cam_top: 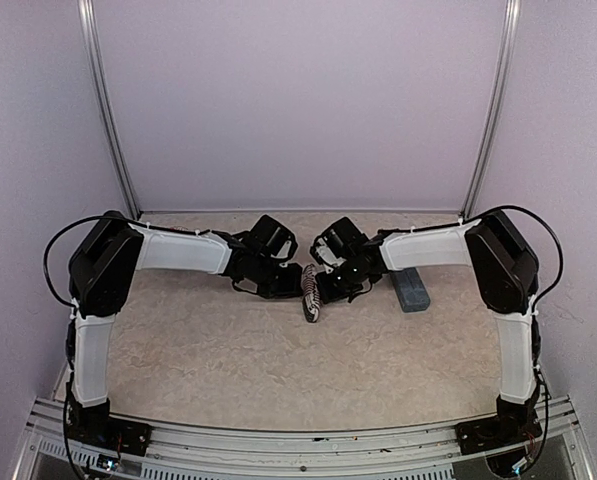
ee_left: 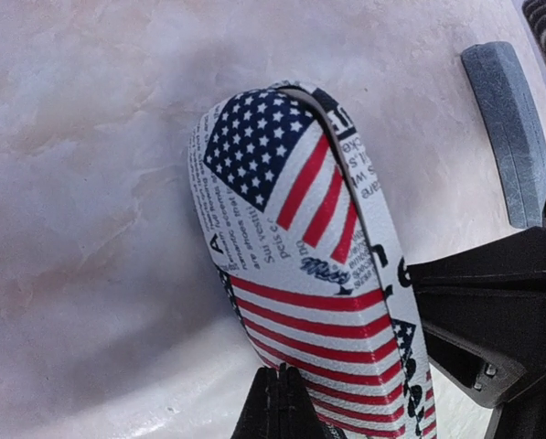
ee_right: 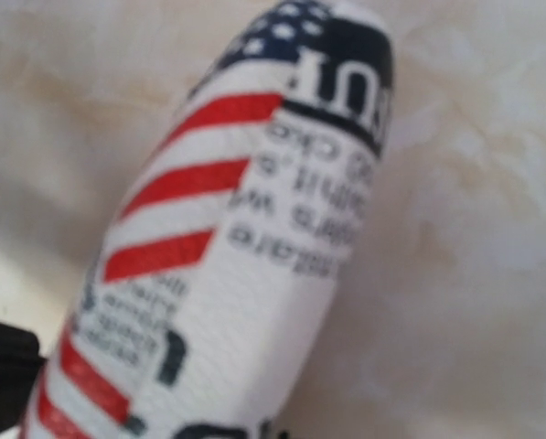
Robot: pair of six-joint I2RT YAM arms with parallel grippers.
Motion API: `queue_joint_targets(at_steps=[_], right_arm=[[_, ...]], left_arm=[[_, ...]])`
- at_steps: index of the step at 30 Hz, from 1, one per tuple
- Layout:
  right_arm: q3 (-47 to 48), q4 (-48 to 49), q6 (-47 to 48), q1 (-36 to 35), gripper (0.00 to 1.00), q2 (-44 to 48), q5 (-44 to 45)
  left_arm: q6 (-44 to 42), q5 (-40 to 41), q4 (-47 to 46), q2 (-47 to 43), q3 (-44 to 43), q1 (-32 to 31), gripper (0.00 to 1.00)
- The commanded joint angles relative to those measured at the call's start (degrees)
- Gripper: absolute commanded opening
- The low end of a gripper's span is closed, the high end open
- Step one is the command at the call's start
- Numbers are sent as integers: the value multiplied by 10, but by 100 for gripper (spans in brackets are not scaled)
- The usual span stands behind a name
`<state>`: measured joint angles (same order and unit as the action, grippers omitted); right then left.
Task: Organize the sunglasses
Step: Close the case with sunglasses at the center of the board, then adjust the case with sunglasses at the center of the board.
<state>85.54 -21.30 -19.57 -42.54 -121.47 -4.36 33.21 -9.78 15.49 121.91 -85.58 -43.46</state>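
Neither pair of sunglasses shows in any view. A soft pouch [cam_top: 311,297] printed with a stars-and-stripes flag and black text hangs between both grippers over the middle of the table. My left gripper [cam_top: 294,283] is shut on the pouch's edge; in the left wrist view its fingers [ee_left: 286,402] press together at the pouch's [ee_left: 300,247] near end. My right gripper [cam_top: 325,285] holds the other side. In the right wrist view the pouch [ee_right: 245,238] fills much of the frame and only a sliver of the gripper [ee_right: 274,432] shows at the bottom edge.
A blue-grey oblong case [cam_top: 413,290] lies shut on the table to the right of the pouch, under the right forearm; it also shows in the left wrist view [ee_left: 510,128]. The right gripper's black body [ee_left: 492,329] is close beside the pouch. Walls enclose the table.
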Motion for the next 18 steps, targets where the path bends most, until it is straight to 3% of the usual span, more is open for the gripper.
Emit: queue_joint_targets(at_steps=[1,8,18], right_arm=[[-26,29,3,2,0,47,-11],[-83,40,9,32,7,95,11],[-159,53,17,65,9,163,25]], left_arm=[[1,-1,-29,-35,10,-12,0],[3,-9,-29,-28,-7,-12,0],[5,-28,-31,-11,-34,-13,0]])
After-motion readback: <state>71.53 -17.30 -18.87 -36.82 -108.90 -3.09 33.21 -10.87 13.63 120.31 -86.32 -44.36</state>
